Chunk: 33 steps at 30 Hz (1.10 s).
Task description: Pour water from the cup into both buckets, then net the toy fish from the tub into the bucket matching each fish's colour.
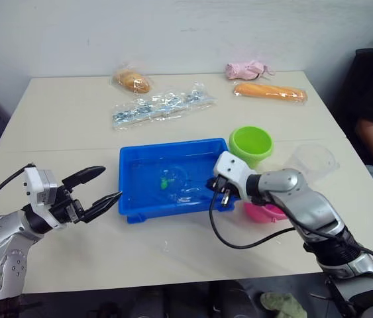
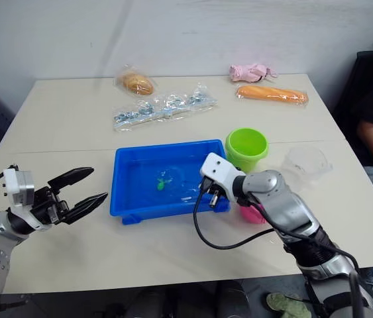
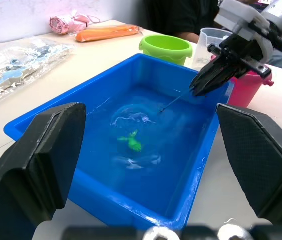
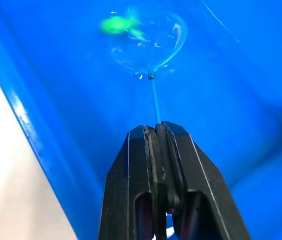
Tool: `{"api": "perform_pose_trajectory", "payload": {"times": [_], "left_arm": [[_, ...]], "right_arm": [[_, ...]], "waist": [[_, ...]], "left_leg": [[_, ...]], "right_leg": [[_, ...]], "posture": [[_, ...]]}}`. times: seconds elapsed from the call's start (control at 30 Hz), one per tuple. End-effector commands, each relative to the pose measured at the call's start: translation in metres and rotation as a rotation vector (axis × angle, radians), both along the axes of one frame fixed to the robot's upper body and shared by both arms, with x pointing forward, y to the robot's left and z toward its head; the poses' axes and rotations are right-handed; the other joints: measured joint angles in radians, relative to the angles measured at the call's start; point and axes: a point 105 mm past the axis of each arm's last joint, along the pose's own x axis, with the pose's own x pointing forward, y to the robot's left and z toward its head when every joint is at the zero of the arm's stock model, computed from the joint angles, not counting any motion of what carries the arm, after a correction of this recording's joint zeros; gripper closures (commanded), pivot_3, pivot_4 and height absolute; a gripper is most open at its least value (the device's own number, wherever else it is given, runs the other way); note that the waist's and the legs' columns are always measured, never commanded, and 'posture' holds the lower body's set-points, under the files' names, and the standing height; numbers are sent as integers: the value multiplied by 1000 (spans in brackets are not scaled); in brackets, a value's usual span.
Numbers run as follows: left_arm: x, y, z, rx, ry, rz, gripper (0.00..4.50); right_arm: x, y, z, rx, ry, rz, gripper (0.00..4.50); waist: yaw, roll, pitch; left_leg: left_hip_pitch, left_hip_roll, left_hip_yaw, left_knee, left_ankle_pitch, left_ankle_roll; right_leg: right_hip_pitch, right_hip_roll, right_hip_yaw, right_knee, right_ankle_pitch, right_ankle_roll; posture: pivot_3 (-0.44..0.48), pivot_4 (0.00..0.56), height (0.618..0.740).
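The right claw [image 4: 157, 131] is pinching a thin net handle [image 4: 154, 102] inside the shallow blue plastic tub [image 1: 136, 202], risking the tiny green toy fish [image 3: 132, 142] slipping off.

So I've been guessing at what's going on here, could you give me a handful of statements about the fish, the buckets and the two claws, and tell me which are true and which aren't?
1. The right gripper is shut on the thin handle of a net whose hoop is in the blue tub. True.
2. The left gripper is carrying the green bucket. False: it is open and holds nothing; the green bucket stands on the table beyond the tub's far right corner.
3. A green fish lies in the tub. True.
4. The pink bucket stands on the tub's left side. False: it is at the tub's right, by the right gripper.
5. The clear cup is upside down on the green bucket. False: it stands apart, on the table.
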Motion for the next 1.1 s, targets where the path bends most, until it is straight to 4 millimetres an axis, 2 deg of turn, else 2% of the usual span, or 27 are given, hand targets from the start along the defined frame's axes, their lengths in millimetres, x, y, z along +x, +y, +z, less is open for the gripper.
{"api": "perform_pose_trajectory", "payload": {"times": [0.03,0.17,0.3,0.4,0.77,0.87,1.1], "left_arm": [[-2,-2,4,14,-31,-20,29],[3,-7,3,2,-37,-37,29],[7,-10,2,-2,-42,-53,29],[7,-9,1,8,-39,-58,29],[-1,7,-5,77,-24,-29,29],[-4,8,-4,82,-24,-21,29],[-9,13,-4,90,-20,9,29]], "right_arm": [[-6,-5,34,154,27,-23,4500],[-19,-17,41,226,98,-41,4500],[-20,-31,36,144,70,-74,4500],[-16,-32,33,95,33,-75,4500],[12,2,18,-55,-39,12,4500],[15,8,12,-120,-36,53,4500],[12,44,11,-64,1,144,4500]], "waist": [[-5,0,0],[-5,0,0],[-7,0,0],[-9,0,0],[-10,0,0],[-10,0,0],[-13,0,0]], "left_leg": [[0,1,0,0,0,0],[0,1,0,-1,0,0],[0,0,0,-1,0,0],[0,0,0,-1,0,0],[-1,1,3,-1,0,-1],[-1,1,3,-1,0,-1],[-1,1,4,-1,0,-1]], "right_leg": [[0,1,0,0,0,0],[0,1,0,0,0,0],[0,0,0,0,0,0],[0,0,0,0,0,0],[-4,1,1,2,0,-1],[-5,1,1,3,0,-1],[-8,0,1,6,-1,-1]], "posture": [[0,150,740],[0,150,740],[0,150,740],[0,150,740],[0,150,740],[0,150,740],[0,150,740]]}}
